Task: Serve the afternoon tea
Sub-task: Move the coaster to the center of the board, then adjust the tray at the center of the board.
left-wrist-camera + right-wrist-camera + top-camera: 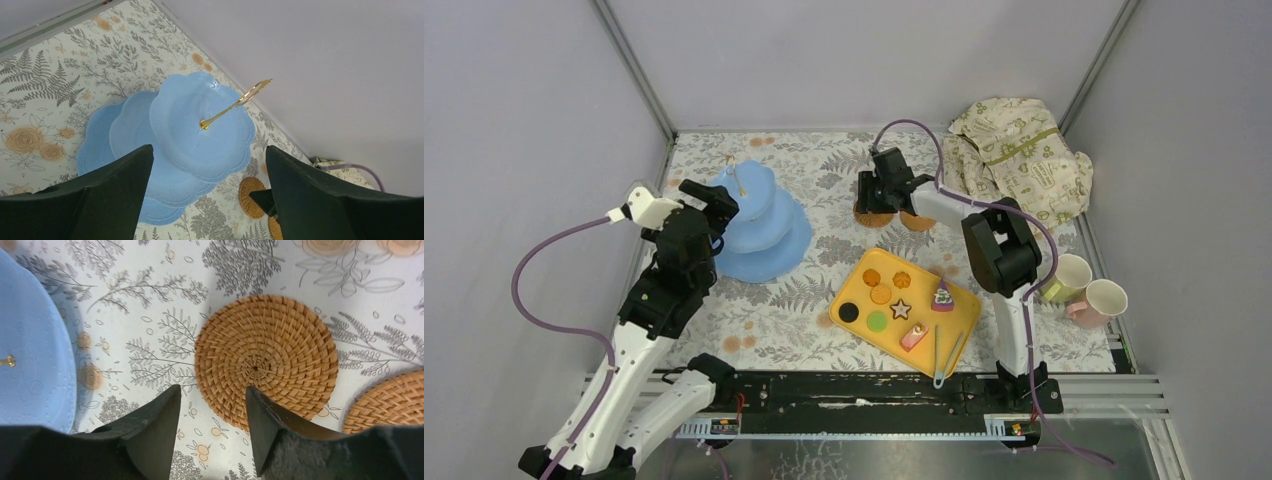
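On a fern-and-rose printed table cover (824, 165) between grey walls, the light-blue three-tier stand (764, 228) sits rear left, with the left gripper (209, 150) above it, jaws wide and empty. Near its right lie two round woven brown coasters (267, 357), the right gripper (212, 388) over one's edge, fingers parted, holding nothing. Small colourful toy pastries and biscuits (881, 294) lie on the yellow rectangular tray (921, 287) in front; two pale cups (1069, 277) stand far right.

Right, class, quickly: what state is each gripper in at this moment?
Left gripper: open, holding nothing, over the light-blue stand.
Right gripper: open, holding nothing, over a woven coaster.
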Robot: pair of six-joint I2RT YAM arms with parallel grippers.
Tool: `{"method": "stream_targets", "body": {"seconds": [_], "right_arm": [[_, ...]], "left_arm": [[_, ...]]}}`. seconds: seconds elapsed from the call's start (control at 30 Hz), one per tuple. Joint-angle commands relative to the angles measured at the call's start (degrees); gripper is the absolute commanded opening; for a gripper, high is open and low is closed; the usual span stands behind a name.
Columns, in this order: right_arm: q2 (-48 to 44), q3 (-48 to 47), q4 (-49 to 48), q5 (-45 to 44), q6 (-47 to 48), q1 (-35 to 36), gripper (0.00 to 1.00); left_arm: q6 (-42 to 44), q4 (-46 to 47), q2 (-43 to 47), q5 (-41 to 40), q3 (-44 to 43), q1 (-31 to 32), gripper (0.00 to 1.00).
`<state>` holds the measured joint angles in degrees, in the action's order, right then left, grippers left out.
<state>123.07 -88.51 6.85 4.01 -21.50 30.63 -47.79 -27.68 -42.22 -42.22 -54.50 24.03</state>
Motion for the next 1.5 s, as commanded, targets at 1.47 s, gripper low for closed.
{"method": "stream_targets", "body": {"seconds": [1.47], "right_arm": [[-59.0, 38.6, 2.4, -41.9, -1.0, 6.9, 0.89]], "left_arm": [[13.3, 7.3, -33.7, 10.4, 2.3, 29.9, 0.85]]}}
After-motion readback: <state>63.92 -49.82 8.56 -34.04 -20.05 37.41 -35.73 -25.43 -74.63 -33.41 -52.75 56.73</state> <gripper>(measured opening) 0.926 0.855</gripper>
